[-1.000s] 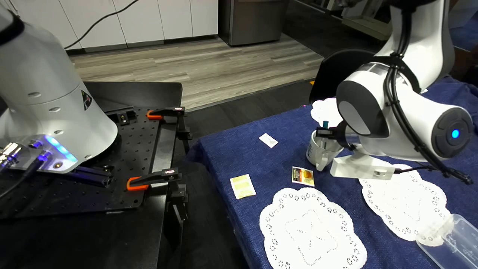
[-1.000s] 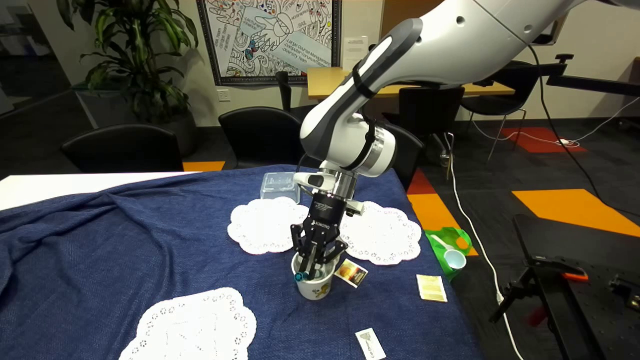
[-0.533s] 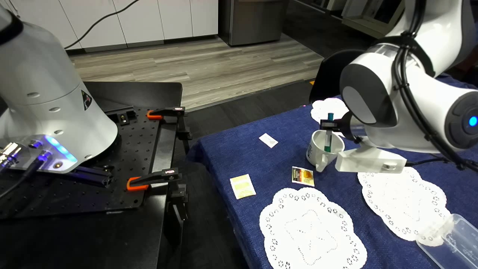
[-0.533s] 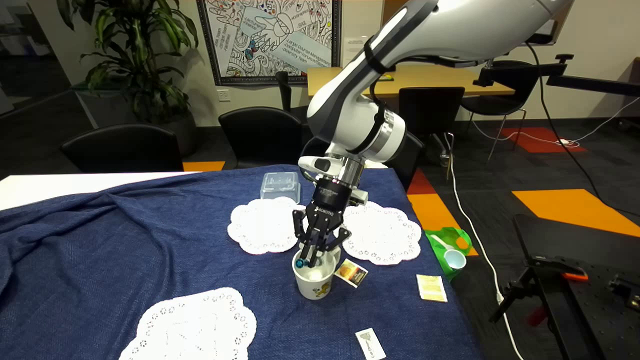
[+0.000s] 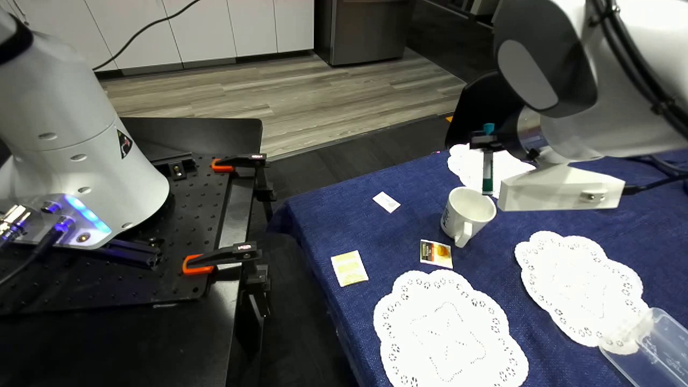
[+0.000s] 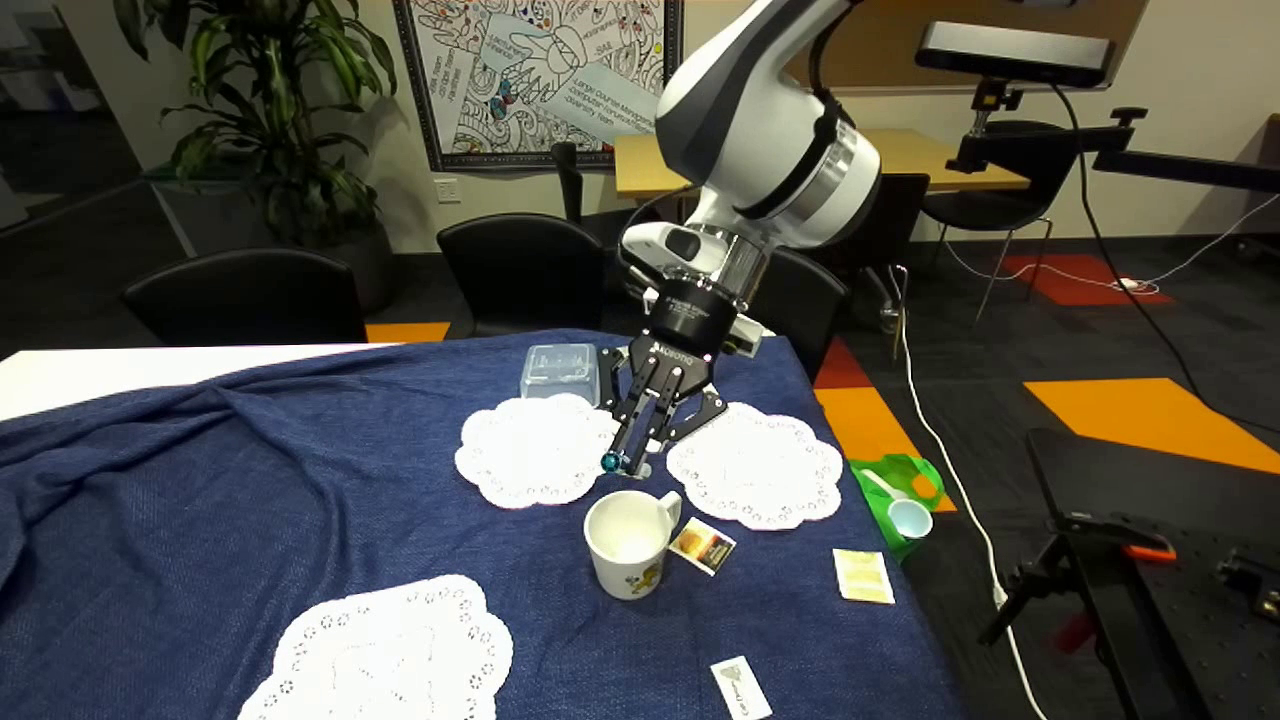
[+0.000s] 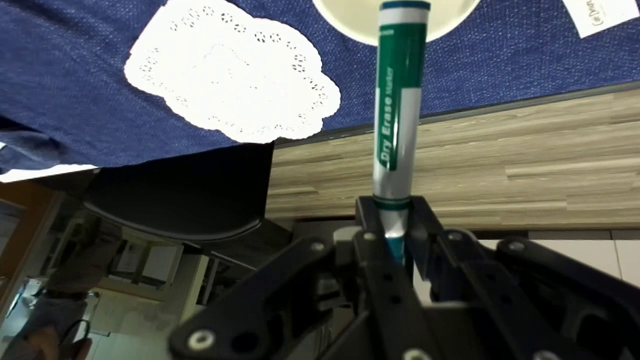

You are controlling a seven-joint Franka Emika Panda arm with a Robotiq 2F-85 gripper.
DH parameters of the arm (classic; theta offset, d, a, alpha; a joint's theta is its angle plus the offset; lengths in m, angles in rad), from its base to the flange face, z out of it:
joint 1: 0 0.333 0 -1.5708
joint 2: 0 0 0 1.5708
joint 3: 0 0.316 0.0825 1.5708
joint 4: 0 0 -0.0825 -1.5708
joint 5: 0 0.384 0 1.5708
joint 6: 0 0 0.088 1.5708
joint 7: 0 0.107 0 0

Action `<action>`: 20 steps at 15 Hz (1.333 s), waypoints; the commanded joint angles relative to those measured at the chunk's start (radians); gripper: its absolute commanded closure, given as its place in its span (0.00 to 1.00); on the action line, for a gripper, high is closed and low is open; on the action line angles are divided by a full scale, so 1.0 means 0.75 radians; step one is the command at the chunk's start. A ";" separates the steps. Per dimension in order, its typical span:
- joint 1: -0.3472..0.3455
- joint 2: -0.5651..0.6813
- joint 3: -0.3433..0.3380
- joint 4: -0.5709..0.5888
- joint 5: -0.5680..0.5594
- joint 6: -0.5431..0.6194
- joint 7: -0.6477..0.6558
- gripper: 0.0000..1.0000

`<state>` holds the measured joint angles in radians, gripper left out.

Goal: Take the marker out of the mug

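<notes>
The marker point(image 5: 488, 172) is slim, with a teal end, a white and green barrel and a dark lower end. My gripper point(image 5: 484, 141) is shut on it near its teal end. The marker hangs roughly upright, out of the mug and above its rim level. The white mug point(image 5: 465, 215) stands upright on the blue cloth, handle at its side, and looks empty in an exterior view point(image 6: 628, 535). In the wrist view the fingers point(image 7: 392, 207) pinch the marker point(image 7: 398, 110) from both sides, and part of the mug point(image 7: 345, 20) shows behind its far end.
White lace doilies point(image 5: 449, 328) point(image 6: 540, 450) lie around the mug. A tea packet point(image 5: 436, 253), a yellow packet point(image 5: 350, 268) and a small white packet point(image 5: 386, 202) lie near the table edge. A clear plastic box point(image 6: 560, 372) stands farther back.
My gripper has risen with the marker, which has come up from inside the mug to above it. The mug has stayed in place.
</notes>
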<state>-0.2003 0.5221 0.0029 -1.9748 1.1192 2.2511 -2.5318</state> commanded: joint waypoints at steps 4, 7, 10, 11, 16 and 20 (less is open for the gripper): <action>0.050 -0.238 -0.071 -0.164 0.075 0.188 0.231 0.95; 0.027 -0.191 -0.066 -0.110 0.048 0.153 0.221 0.81; 0.028 -0.179 -0.066 -0.111 0.048 0.153 0.219 0.81; 0.028 -0.176 -0.065 -0.111 0.048 0.153 0.219 0.81; 0.062 -0.146 -0.059 -0.093 0.252 0.427 0.282 0.95; 0.098 -0.111 -0.049 -0.072 0.386 0.724 0.333 0.95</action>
<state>-0.1547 0.4190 -0.0356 -2.0540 1.3435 2.6598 -2.3281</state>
